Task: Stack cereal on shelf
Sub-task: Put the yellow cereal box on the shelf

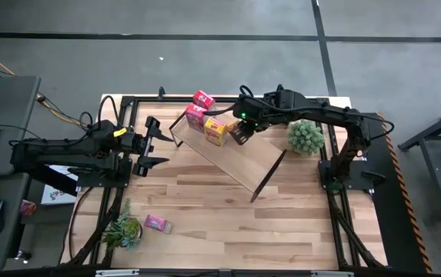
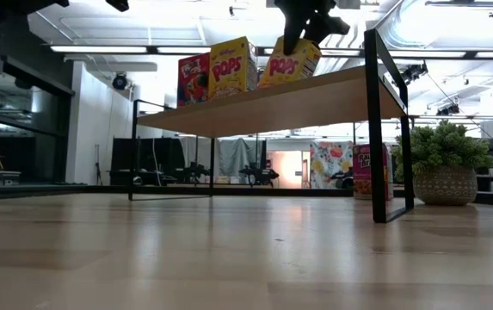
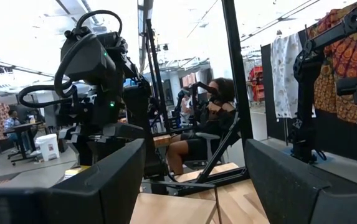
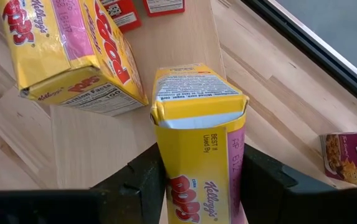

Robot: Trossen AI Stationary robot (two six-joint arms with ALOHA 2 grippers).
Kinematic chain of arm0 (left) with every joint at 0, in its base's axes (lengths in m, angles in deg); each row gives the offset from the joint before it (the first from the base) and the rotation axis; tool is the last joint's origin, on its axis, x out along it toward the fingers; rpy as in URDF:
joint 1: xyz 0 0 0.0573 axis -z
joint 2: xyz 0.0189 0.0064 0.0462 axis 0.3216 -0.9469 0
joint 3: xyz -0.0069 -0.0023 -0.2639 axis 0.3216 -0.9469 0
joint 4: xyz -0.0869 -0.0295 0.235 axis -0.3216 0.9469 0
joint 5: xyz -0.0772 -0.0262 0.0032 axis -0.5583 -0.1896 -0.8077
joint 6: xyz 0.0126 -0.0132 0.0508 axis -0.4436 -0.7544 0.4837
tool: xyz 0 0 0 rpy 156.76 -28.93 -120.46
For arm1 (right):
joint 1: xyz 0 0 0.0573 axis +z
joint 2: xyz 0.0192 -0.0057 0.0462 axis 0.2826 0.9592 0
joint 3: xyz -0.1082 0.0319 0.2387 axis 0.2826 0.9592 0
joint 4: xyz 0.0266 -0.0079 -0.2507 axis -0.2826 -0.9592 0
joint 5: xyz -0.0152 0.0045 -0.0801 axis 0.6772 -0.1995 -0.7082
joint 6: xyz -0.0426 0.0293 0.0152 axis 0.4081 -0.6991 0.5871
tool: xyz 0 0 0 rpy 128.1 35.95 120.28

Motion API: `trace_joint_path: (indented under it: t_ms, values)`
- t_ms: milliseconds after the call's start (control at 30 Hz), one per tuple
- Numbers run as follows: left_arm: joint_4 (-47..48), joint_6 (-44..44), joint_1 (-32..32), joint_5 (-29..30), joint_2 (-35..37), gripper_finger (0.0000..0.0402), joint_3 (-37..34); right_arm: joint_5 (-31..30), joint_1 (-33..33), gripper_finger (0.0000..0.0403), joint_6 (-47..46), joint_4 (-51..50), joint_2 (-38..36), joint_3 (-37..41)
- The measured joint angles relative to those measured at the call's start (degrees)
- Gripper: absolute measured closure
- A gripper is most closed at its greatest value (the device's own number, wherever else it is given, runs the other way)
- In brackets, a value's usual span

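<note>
A: Shelf first — where's it sit?

B: Long light-wood shelf on thin black end frames (image 1: 228, 154) lies diagonal on the butcher-block counter (image 1: 228, 223), roughly mid-counter.

A: Boxes on it?

B: Four at the shelf's far end. Red cereal box (image 1: 203, 98) nearest that end, a magenta-topped box (image 1: 196, 117) just beside it, then two yellow Pops cereal boxes, one w/ the right tool (image 1: 239, 135) on it. Low view shows the red box (image 2: 193, 79) and another yellow Pops box (image 2: 232, 65) upright, the gripped one (image 2: 291, 62) tilted.

A: Right tool's state?

B: Pinching that yellow box (image 4: 198, 149) across its sides, fingers (image 4: 134, 180) pressed on both faces, top flap facing the wrist cam. The other yellow Pops box (image 4: 66, 56) is close beside it on the board.

A: Left tool?

B: Left tool (image 1: 152, 143) hangs off the shelf's far end, apart from it, fingers spread wide, nothing between them.

A: Anything off the shelf?

B: Pink cereal box (image 1: 157, 223) flat on the counter, well apart from the shelf, near a small green plant (image 1: 124, 229). Round green potted plant (image 1: 305, 137) near the shelf's other end. Raisin Bran box (image 4: 352, 155) on the counter beyond the shelf.
</note>
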Motion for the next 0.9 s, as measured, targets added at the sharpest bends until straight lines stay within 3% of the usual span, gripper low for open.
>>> trace_joint_path:
  t_ms: [900]
  values:
    - [0.1,0.0,0.0,0.0,0.0,0.0135,0.0,0.1,0.0,0.0231,-1.0,0.0,0.0,0.0]
